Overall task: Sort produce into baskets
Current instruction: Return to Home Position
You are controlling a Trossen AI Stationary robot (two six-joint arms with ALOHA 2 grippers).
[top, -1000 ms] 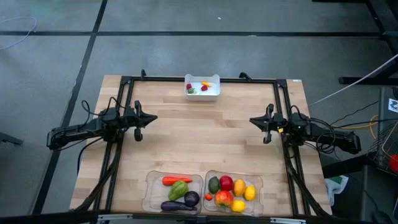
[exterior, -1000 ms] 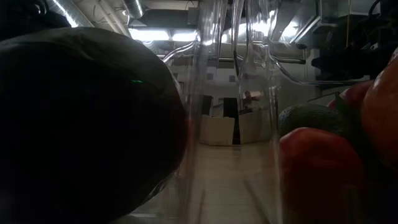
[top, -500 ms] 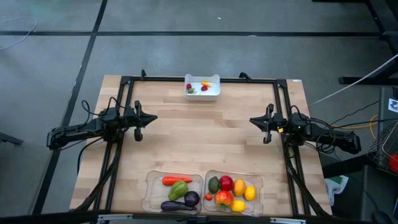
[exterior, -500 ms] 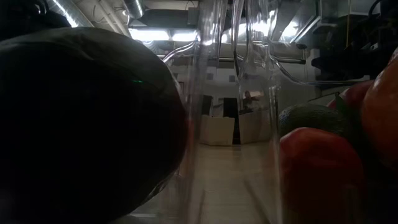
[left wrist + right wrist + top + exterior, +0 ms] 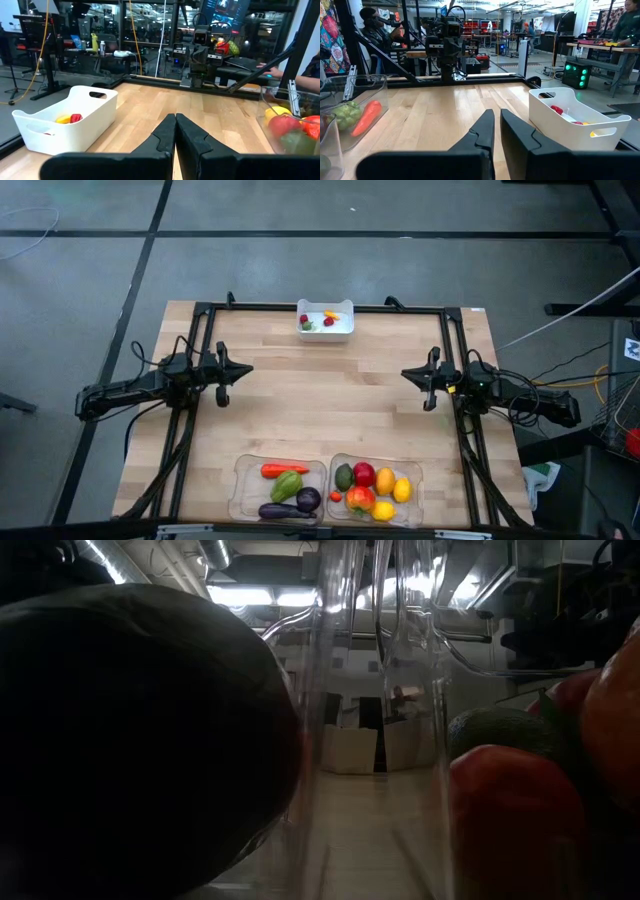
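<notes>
1. Now my left fingers [image 5: 240, 369] hang over the left side of the desk [image 5: 320, 410]. They are pressed together, hold nothing, and point across toward the other arm.
2. My right fingers [image 5: 412, 374] hang over the right side, facing the left ones. They are drawn together with only a thin slit between them, and they too hold nothing.
3. Both pairs are well apart from every container.
4. The white bin [image 5: 340, 330] sits at the middle of the desk's far edge, with small red, yellow and green pieces inside.
5. The left clear tray [image 5: 241, 480] sits at the near edge. It holds the carrot [image 5: 283, 470], the green pepper [image 5: 287, 485], the eggplant [image 5: 280, 511] and a round dark purple piece [image 5: 309, 499].
6. The right clear tray [image 5: 416, 476], just beside it, holds a dark green piece [image 5: 344, 477], the red apple [image 5: 364, 474], an orange piece [image 5: 384, 481], two lemons [image 5: 402, 490] and a red-and-yellow fruit [image 5: 360, 499].
7. Seen from desk height, a dark shape and red and green produce press close against the clear tray walls.
</notes>
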